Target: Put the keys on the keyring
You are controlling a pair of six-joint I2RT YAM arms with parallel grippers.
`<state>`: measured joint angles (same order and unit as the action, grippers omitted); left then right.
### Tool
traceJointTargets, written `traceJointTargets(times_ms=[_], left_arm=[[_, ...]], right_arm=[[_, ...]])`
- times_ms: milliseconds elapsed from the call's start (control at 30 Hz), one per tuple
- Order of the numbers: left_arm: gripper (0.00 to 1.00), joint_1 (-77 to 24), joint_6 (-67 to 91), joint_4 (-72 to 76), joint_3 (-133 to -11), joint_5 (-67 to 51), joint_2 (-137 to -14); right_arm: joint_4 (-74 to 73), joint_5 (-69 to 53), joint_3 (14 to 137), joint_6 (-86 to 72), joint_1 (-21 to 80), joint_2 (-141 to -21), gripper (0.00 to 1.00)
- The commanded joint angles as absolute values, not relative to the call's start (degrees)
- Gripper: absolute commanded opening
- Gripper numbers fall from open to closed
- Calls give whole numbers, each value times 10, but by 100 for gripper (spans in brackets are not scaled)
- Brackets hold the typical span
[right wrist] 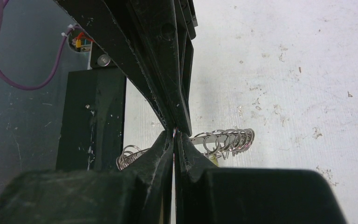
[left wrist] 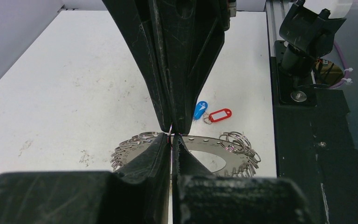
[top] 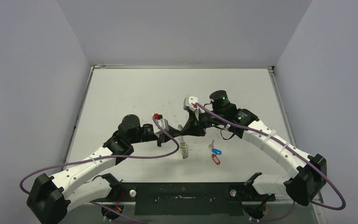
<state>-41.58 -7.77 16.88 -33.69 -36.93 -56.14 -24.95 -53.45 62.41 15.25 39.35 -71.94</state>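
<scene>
Mid-frame in the overhead view, the left claw [left wrist: 171, 140] and the right claw [right wrist: 174, 135] are meeting tip to tip, both closed and pinching one small wire loop on the rim of the keyring [left wrist: 214, 144], which is hanging on edge just below them. The blue key [top: 217, 151] and the red key [top: 216, 160] are lying side by side on the table [top: 135, 93], just right of the keyring, with neither claw touching them.

One blue-tagged key [top: 217, 151], one red-tagged key [top: 216, 160], one yellow-tagged key, three in all, and one keyring [top: 184, 148].
</scene>
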Motion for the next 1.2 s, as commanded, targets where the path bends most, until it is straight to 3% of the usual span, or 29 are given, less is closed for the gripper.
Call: traceJointTargets(times_ms=[0, 100, 267, 367, 667, 1167], left_arm=[[0, -419, -79, 179, -368, -369, -561], [0, -419, -81, 171, -365, -347, -553], [0, -419, -80, 178, -350, -322, -535], [0, -419, -75, 188, -342, -315, -527], [0, -419, -60, 237, -317, -315, -505], [0, -419, -3, 330, -289, -311, -501]], right_arm=[[-233, -562, 663, 159, 394, -727, 0], [-244, -549, 672, 164, 394, -730, 1], [-233, -520, 670, 168, 389, -711, 26], [-219, -508, 661, 163, 382, -693, 34], [-215, -515, 639, 187, 365, -656, 36], [-185, -582, 625, 194, 371, -673, 25]])
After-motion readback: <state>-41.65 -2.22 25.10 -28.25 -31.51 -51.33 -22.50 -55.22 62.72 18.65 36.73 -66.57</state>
